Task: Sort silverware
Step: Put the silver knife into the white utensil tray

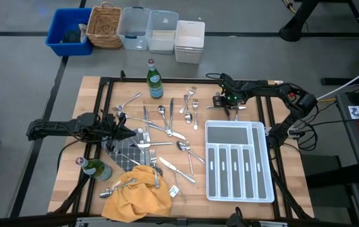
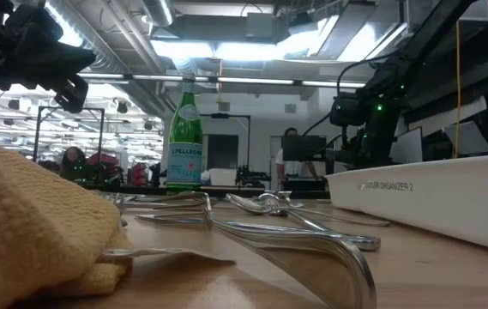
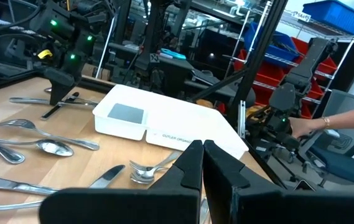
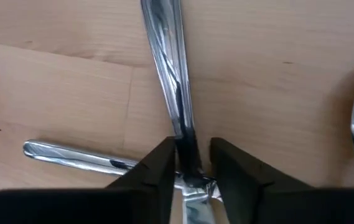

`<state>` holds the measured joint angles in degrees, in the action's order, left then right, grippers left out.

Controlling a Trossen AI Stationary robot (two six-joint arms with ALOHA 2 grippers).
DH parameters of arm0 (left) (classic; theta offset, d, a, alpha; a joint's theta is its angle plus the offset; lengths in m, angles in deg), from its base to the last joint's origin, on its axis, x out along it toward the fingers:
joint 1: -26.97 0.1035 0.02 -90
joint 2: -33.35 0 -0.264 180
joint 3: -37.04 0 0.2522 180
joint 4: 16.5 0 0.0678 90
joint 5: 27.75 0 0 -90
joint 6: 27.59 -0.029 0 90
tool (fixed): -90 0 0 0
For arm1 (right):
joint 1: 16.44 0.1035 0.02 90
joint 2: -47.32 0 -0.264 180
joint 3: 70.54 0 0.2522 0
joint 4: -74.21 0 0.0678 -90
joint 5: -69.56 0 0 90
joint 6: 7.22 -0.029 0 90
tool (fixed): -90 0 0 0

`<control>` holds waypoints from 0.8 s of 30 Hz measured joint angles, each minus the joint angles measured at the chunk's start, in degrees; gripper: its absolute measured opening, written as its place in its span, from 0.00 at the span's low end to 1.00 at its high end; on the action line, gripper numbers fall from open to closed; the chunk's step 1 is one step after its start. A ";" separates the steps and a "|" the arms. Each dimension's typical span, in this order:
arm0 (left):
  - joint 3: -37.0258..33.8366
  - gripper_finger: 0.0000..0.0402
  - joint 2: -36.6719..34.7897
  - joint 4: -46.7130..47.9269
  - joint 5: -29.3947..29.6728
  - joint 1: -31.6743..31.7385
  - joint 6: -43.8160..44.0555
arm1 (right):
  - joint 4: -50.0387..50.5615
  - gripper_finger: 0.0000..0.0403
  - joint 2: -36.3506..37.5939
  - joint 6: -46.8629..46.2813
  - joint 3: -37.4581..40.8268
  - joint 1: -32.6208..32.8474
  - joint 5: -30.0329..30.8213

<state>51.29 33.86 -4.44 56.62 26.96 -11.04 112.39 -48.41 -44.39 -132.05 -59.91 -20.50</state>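
— Silverware [image 1: 166, 129] lies scattered across the middle of the wooden table [image 1: 293, 183], forks, knives and spoons crossing one another, a few on the yellow cloth [image 1: 138, 195]. Why are you at the far edge?

— A few pieces sit apart there, just beyond the white tray [image 1: 239, 189]. My right gripper [image 4: 192, 163] is down over them, one finger each side of a slim handle [image 4: 170, 56] where it crosses another piece [image 4: 71, 155]. The fingers are close against it, but I cannot tell whether they have it pinched.

— Why straddle it there?

— I judge the crossing props the handle off the wood, giving my fingertips room underneath.

— And your other arm?

— My left gripper [image 3: 203, 163] waits with fingers pressed together, empty, above the pile near the green bottle [image 1: 97, 169].
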 joint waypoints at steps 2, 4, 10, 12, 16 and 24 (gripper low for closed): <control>0.00 0.00 0.00 0.02 0.00 0.00 0.00 | 0.11 0.21 0.00 0.04 0.02 -0.02 0.03; 0.00 0.00 0.02 0.02 0.00 0.00 0.00 | 0.17 0.16 -0.02 0.00 0.04 -0.06 0.07; 0.00 0.00 0.02 0.06 0.00 0.02 0.00 | -0.01 0.08 -0.02 -0.04 0.04 -0.06 -0.08; 0.00 0.00 0.02 0.07 0.00 0.00 0.00 | -0.07 0.09 -0.02 -0.04 0.05 -0.09 -0.10; 0.00 0.00 0.02 0.09 0.00 0.01 0.00 | -0.13 0.12 -0.04 -1.22 0.07 -0.10 -0.12; 0.00 0.00 0.01 0.11 -0.02 0.01 0.00 | 2.79 0.11 -0.41 -1.53 -2.94 -0.10 -0.07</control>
<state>51.29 33.88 -4.33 56.60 26.97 -11.04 115.18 -48.82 -45.92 -134.99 -60.01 -20.57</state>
